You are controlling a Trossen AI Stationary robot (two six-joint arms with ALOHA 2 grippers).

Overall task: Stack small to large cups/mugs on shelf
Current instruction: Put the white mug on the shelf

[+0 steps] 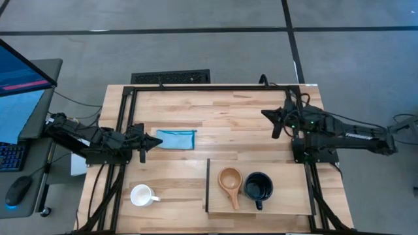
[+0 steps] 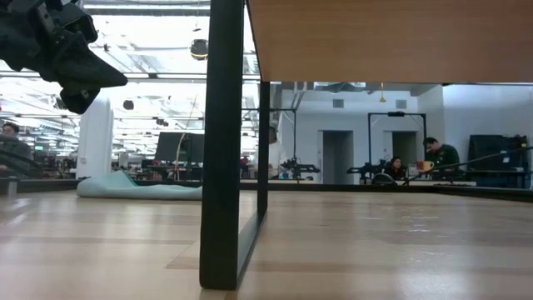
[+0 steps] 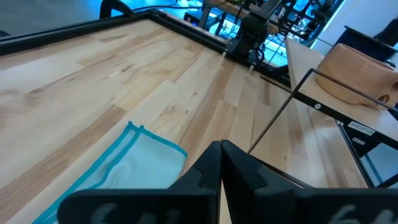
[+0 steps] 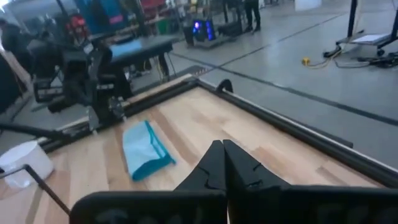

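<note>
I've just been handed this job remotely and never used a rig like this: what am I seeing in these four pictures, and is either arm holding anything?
You are seeing two dark robot arms at a planked table. The overhead picture shows the left gripper beside a blue cloth and the right gripper over bare wood. Both are shut and hold nothing.

The shelf, a pale board, carries a tan wooden cup and a black mug side by side. A white mug stands on the tabletop, off the shelf.

The table-height picture looks across the table into the room. The other two come from cameras on each wrist, looking past that arm's closed fingers.
</note>
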